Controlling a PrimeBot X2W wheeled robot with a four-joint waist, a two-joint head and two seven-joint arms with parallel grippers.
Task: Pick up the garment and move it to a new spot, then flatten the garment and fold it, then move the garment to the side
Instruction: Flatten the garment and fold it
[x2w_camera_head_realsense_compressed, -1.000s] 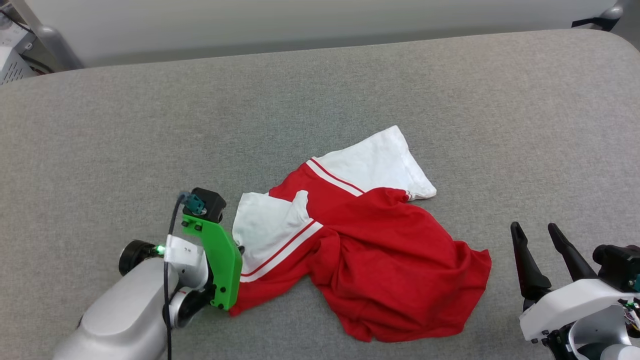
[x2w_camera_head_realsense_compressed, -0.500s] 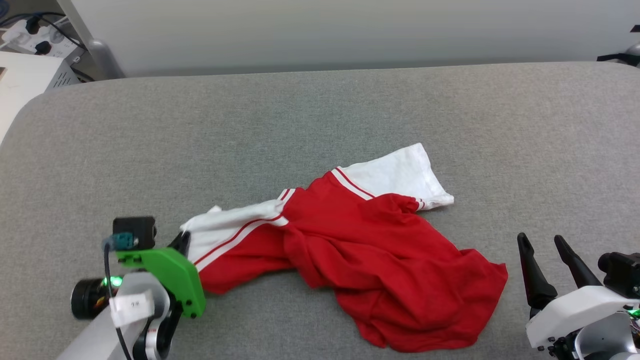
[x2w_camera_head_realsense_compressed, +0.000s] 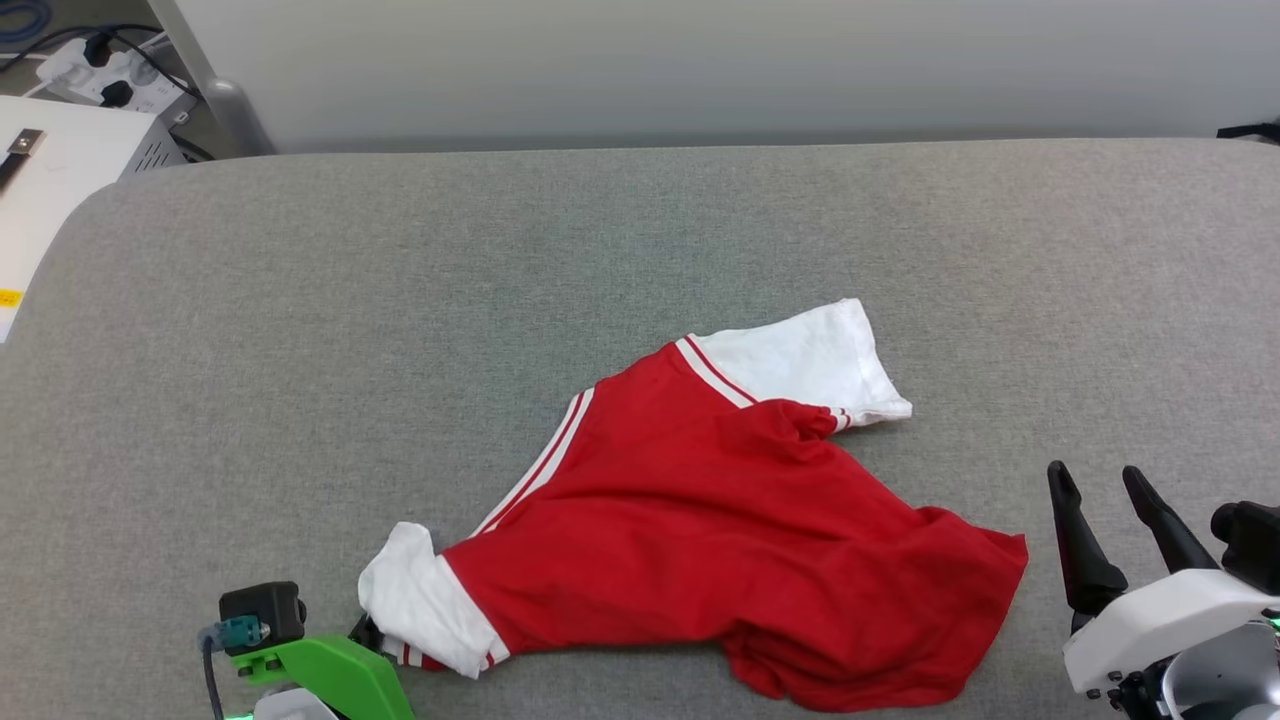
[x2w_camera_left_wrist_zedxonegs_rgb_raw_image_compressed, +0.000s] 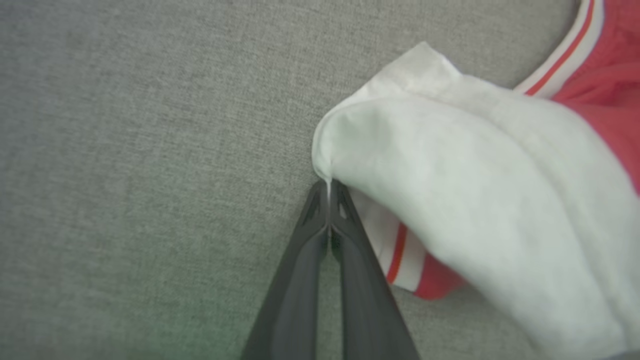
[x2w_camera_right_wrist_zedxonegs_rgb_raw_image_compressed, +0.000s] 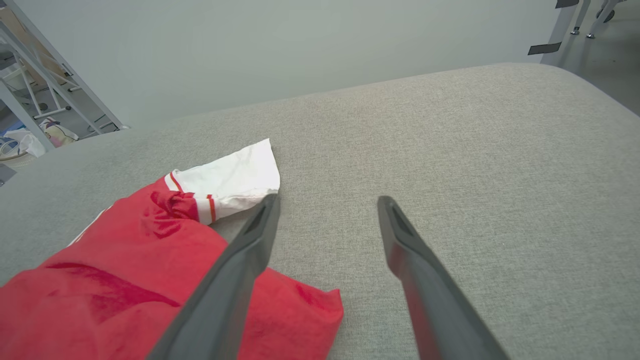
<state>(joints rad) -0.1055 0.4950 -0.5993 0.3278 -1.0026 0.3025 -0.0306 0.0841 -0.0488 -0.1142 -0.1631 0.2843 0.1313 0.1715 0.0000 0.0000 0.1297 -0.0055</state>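
Grey fabric-covered bench (x2w_camera_head_realsense_compressed: 640, 230) before a pale wall (x2w_camera_head_realsense_compressed: 700, 60): a red jersey T-shirt (x2w_camera_head_realsense_compressed: 700, 520) lies crumpled towards the front edge.
The left claw (x2w_camera_left_wrist_zedxonegs_rgb_raw_image_compressed: 328, 192) is pinched tight on the edge of the near white sleeve (x2w_camera_left_wrist_zedxonegs_rgb_raw_image_compressed: 450, 175) at the shirt's left end; the red body spreads rightward in loose folds; the other white sleeve (x2w_camera_head_realsense_compressed: 810, 355), trimmed in red-and-white stripes, lies on the far side; the right claw (x2w_camera_head_realsense_compressed: 1095, 470) stands with fingers spread wide, holding nothing, near the shirt's right hem but apart from it.

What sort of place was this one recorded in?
Probably a lab or workshop, not a home: a grey padded table against a bare wall, a power strip with cables, and metal racking.
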